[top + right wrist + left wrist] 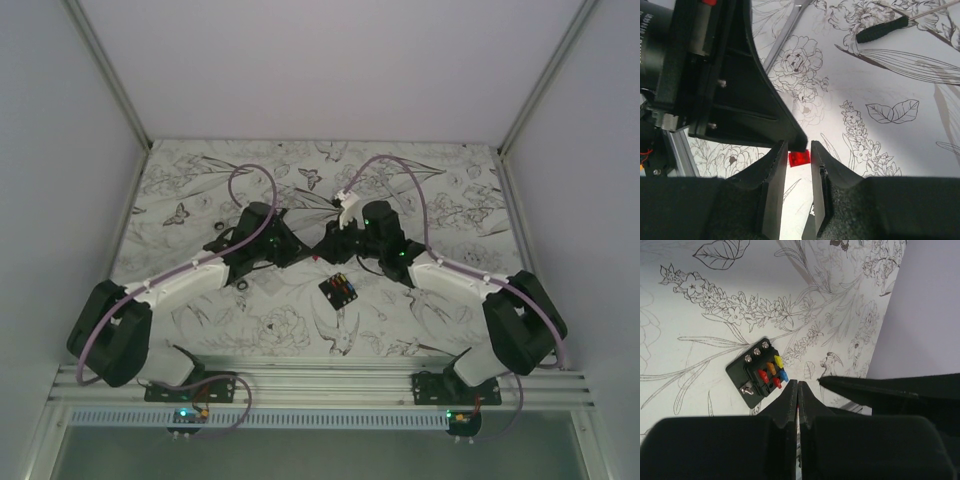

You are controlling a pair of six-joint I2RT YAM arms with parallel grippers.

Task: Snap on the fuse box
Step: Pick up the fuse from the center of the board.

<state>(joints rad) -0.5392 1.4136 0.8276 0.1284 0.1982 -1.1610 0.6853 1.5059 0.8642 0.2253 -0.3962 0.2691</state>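
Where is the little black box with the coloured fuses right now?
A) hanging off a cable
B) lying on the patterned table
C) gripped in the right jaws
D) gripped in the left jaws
B: the fuse box lies flat on the table, out in the open with nothing gripping it.

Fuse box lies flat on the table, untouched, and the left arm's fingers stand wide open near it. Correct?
Not quite. The left fingers are closed on a small red piece, as the left wrist view shows. The fuse box does lie flat on the table, untouched.
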